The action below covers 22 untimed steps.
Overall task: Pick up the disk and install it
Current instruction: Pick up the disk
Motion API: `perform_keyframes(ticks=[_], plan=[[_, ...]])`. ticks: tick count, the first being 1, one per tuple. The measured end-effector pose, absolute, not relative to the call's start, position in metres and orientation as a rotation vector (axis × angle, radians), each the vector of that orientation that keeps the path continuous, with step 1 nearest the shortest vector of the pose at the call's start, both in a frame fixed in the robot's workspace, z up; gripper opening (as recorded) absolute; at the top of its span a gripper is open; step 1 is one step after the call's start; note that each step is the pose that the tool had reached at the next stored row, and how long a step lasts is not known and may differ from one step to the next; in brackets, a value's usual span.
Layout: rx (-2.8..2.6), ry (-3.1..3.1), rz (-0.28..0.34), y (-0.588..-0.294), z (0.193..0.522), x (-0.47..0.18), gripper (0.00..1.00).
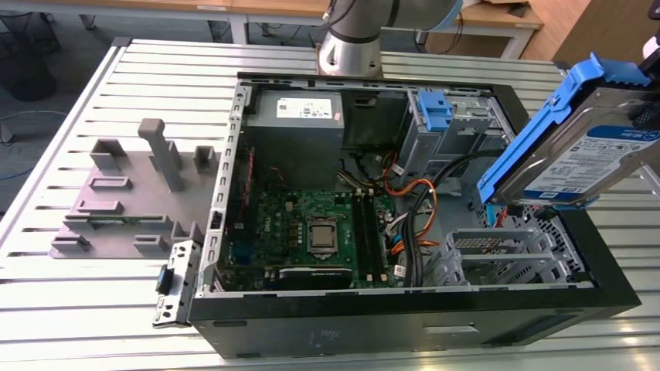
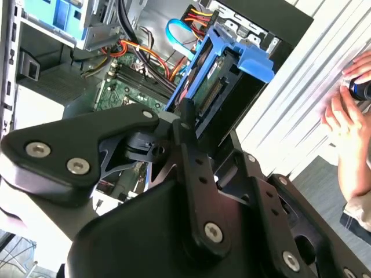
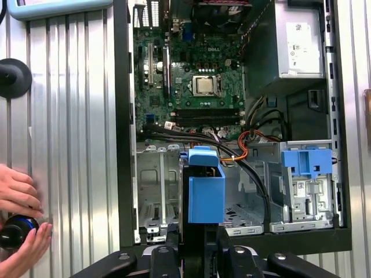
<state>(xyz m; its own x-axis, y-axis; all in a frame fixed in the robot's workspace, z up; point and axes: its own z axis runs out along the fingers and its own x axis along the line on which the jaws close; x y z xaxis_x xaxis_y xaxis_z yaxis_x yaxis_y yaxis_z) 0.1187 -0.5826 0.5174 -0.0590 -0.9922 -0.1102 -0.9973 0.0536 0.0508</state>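
The disk [image 1: 588, 154] is a silver-grey drive with a blue-and-white label in a blue carrier frame. In the exterior view it hangs tilted in the air over the right side of the open computer case [image 1: 413, 305]. My gripper [image 2: 191, 116] is shut on it, with a black finger on each flat side. In the first wrist view the disk [image 3: 206, 197] is seen end on. It sits above the empty metal drive cage [image 3: 156, 185], held clear of it, with the gripper [image 3: 200, 249] behind it. The connector edge of the disk [image 2: 217, 87] faces the second wrist camera.
Inside the case lie the motherboard [image 1: 309, 232], orange and black cables [image 1: 418, 201], the grey power supply [image 1: 299, 116] and a bare blue bracket [image 1: 435, 108]. A grey fixture [image 1: 134, 193] stands on the slatted table. A person's hands [image 3: 17, 197] hold a dark round object [image 3: 14, 229] beside the case.
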Motion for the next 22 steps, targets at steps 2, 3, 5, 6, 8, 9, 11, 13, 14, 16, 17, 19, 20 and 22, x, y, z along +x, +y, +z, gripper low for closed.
perform_keyframes(ticks=[2,3,5,6,8,9,11,13,14,16,17,19,20,22], plan=[[-2.123,2.247,0.175,-0.5826,0.5174,0.1187,0.35],[-2.123,2.247,0.175,-0.5826,0.5174,0.1187,0.35],[-2.123,2.247,0.175,-0.5826,0.5174,0.1187,0.35],[-2.123,2.247,0.174,-0.5826,0.5175,0.1187,0.35],[-2.123,2.247,0.174,-0.5826,0.5175,0.1187,0.35],[-2.123,2.247,0.174,-0.5826,0.5174,0.1187,0.35],[-2.124,2.247,0.174,-0.5826,0.5174,0.1187,0.35],[-2.124,2.247,0.174,-0.5826,0.5174,0.1187,0.35],[-2.124,2.248,0.173,-0.5826,0.5174,0.1187,0.35],[-2.124,2.248,0.172,-0.5826,0.5174,0.1187,0.35],[-2.125,2.248,0.172,-0.5826,0.5174,0.1187,0.35],[-2.125,2.249,0.171,-0.5826,0.5174,0.1187,0.35],[-2.125,2.249,0.171,-0.5826,0.5174,0.1187,0.35],[-2.125,2.249,0.171,-0.5833,0.5171,0.1187,0.35]])
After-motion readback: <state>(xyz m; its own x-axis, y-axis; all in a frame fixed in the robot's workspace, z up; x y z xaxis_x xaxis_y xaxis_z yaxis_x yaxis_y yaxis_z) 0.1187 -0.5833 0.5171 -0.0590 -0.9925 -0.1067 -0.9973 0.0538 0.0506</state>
